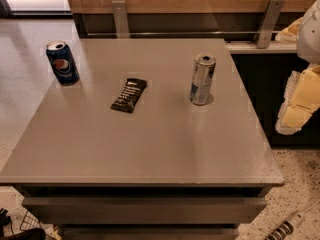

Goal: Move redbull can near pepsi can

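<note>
The redbull can [202, 79], slim and silver with blue patches, stands upright on the grey table [150, 144], right of centre. The pepsi can [62, 62], wider and dark blue with a round logo, stands upright near the table's far left corner. The two cans are far apart. My gripper [296, 111] shows as a white and pale yellow shape at the right edge of the view, off the table's right side and well clear of the redbull can. It holds nothing that I can see.
A black snack bar wrapper [129, 95] lies flat between the two cans. A wooden wall with metal brackets [120, 18] runs behind the table. A dark counter [270, 84] stands to the right. A cable and plug [285, 229] lie on the speckled floor.
</note>
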Tool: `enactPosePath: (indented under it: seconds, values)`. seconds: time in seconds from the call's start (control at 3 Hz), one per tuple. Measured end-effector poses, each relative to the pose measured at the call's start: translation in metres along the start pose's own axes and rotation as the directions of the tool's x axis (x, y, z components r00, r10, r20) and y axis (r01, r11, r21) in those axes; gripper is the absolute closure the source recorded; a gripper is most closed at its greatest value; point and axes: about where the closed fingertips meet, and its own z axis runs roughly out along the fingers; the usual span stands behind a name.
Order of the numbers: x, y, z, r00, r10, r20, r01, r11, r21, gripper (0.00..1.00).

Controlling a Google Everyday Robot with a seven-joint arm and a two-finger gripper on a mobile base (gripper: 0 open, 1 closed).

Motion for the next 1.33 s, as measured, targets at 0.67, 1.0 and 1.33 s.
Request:
enactPosePath:
  seconds: [0.67, 1.0, 1.33]
  values:
    - [-0.004, -0.022, 0.020, 0.987, 0.032, 0.154, -0.029, 0.9994, -0.016, 0.00]
    - [-0.015, -0.048, 0.059, 0.938, 0.099, 0.333, -0.087, 0.9949, -0.049, 0.00]
    - [-0.027, -0.071, 0.091, 0.854, 0.142, 0.500, -0.130, 0.9898, -0.059, 0.00]
